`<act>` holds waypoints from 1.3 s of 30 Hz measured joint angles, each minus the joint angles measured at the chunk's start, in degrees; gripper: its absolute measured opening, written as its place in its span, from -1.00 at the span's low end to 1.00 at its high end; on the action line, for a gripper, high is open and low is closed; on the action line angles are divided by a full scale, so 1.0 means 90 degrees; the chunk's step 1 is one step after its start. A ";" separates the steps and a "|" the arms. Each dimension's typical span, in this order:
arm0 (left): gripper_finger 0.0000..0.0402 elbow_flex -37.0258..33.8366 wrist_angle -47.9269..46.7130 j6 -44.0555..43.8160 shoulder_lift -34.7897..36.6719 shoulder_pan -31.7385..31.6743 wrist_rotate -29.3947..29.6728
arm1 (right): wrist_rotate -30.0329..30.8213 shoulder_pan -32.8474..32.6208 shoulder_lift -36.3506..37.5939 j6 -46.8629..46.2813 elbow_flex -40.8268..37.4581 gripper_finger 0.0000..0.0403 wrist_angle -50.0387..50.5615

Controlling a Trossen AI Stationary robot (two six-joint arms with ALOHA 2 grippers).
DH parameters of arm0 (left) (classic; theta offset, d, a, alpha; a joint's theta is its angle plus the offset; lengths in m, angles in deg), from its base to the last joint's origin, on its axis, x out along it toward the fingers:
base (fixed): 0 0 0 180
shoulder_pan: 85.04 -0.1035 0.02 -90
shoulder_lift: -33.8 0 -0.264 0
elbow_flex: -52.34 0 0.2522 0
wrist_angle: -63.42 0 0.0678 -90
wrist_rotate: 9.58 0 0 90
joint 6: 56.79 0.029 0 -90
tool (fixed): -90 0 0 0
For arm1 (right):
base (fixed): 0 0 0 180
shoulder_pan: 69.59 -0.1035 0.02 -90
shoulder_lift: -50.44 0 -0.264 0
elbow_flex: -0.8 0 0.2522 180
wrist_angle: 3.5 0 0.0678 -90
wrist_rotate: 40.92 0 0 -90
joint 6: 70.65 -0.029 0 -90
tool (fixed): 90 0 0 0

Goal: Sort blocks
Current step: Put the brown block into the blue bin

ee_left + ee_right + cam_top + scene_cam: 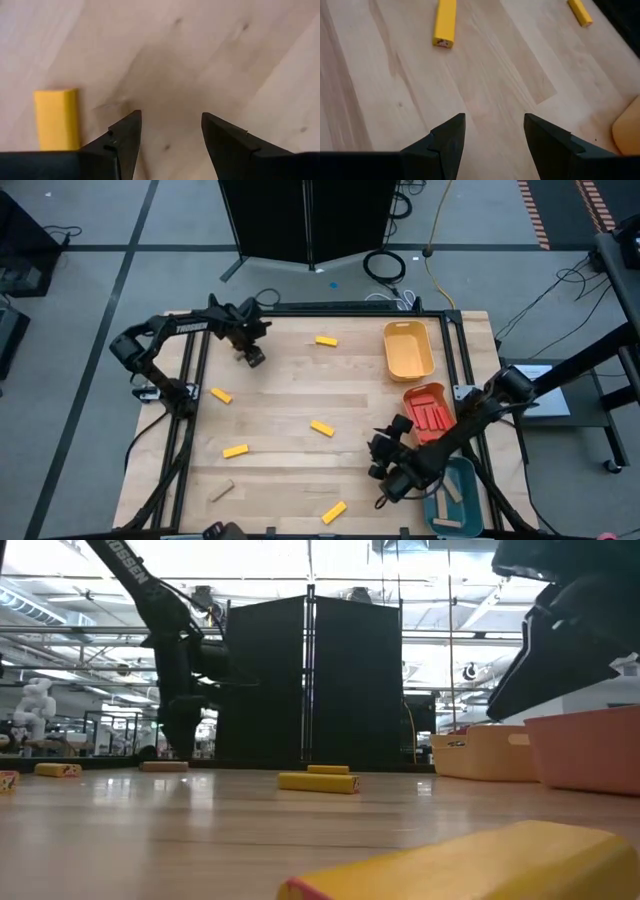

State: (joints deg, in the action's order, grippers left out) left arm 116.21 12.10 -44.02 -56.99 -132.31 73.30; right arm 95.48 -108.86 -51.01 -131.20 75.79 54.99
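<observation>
Three trays: yellow empty, orange holds red blocks, teal tan ones; both end effectors open, empty.

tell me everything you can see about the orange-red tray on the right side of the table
The orange-red tray is a small rectangular bin with rounded corners and a raised rim, plastic by its look. It sits flat near the table's right edge, between the yellow tray and the teal tray. Several red blocks lie inside it, packed side by side. The right arm reaches across just beside it, partly covering its near end. In the low view its wall stands upright next to the yellow tray.
</observation>
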 joint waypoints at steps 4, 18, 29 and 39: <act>0.01 0.0167 -0.0003 0.0125 0.0030 0.0019 -0.0279 | -0.0206 0.0063 0.0000 0.0071 0.0000 -0.02 0.0036; 0.01 -0.0038 -0.0217 -0.0382 0.0095 -0.0084 0.1037 | -0.0339 0.0237 0.0000 0.0251 0.0000 -0.02 0.0037; 0.01 -0.0336 0.0154 -0.0380 0.0095 -0.0453 0.1044 | -0.0363 0.0239 0.0000 0.0305 0.0000 -0.02 -0.0131; -0.03 -0.0603 0.0311 -0.0328 0.0092 -0.0627 0.0762 | -0.0365 0.0234 0.0000 0.0305 0.0000 -0.02 -0.0313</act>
State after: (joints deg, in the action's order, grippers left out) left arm 110.79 14.90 -46.98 -56.15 -137.95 80.16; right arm 92.20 -106.76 -51.01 -128.45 75.79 52.17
